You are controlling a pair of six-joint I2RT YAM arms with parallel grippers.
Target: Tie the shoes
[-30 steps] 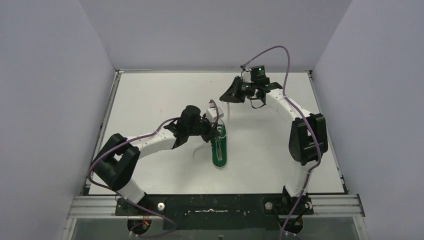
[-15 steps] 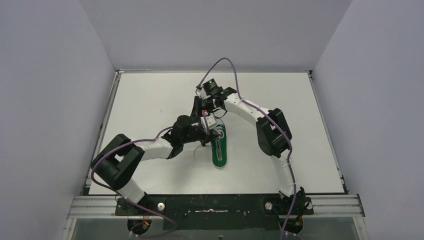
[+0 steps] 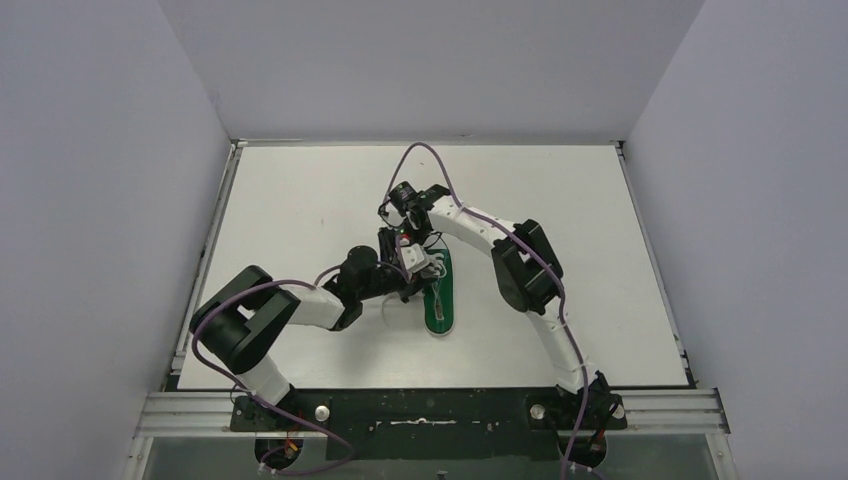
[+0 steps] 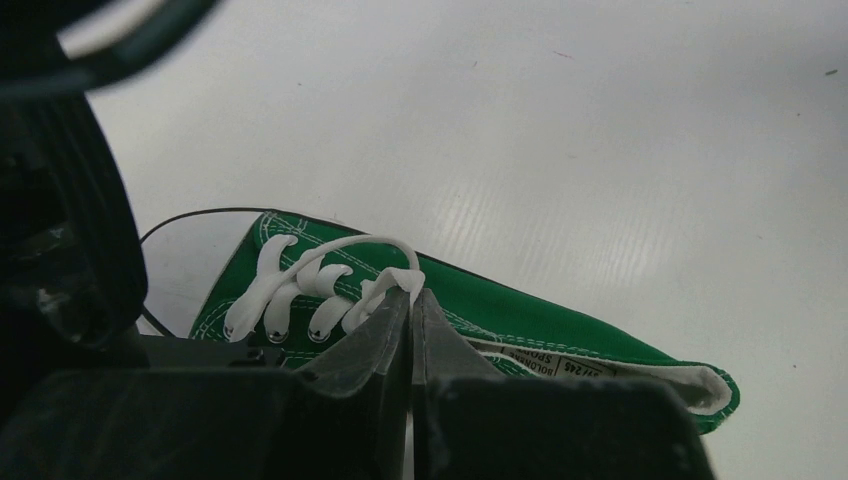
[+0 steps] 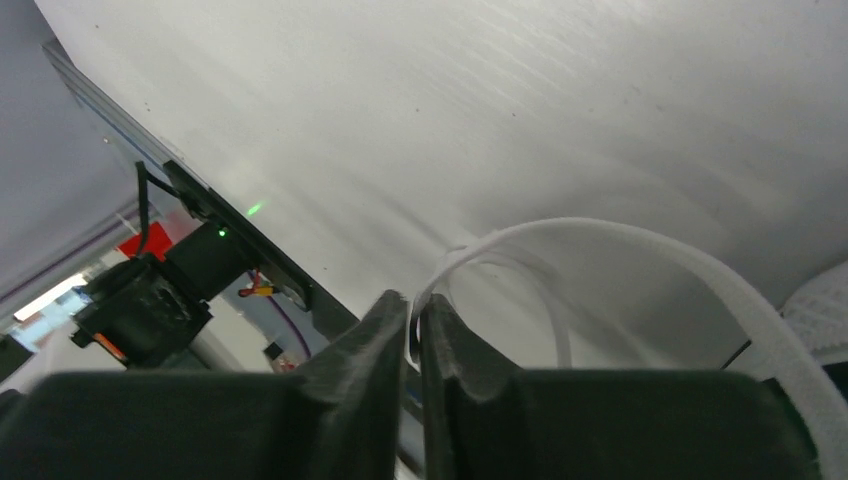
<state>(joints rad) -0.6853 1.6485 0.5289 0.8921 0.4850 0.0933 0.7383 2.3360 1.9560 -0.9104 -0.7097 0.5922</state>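
Your left tool [image 4: 412, 298] is fully closed, and it pinches one strand of the long white laces [image 4: 300, 285] at its tips, just above the eyelets. Your right tool [image 5: 413, 300] is closed down to a thin slit. A flat band of lace enters between its tips and curves away in a wide loop, so it seems to be pinched there, though only lightly.

The small green canvas sneaker with the white rubber sole rim [image 3: 440, 300] lies on the white bench [image 3: 300, 200], near the middle, with its heel toward the arm bases. Your left tool is over its laced front part, and your right tool is over the bare bench to the left of the shoe.

I judge that the left tool holds close to the eyelets to anchor the shoe and keep the lacing tight. The right tool holds farther along the lace, lifted off the bench, so that a loop can stand open for the knot. The knot itself is not yet formed. You should take care that the light grip on the right does not let the band slip.
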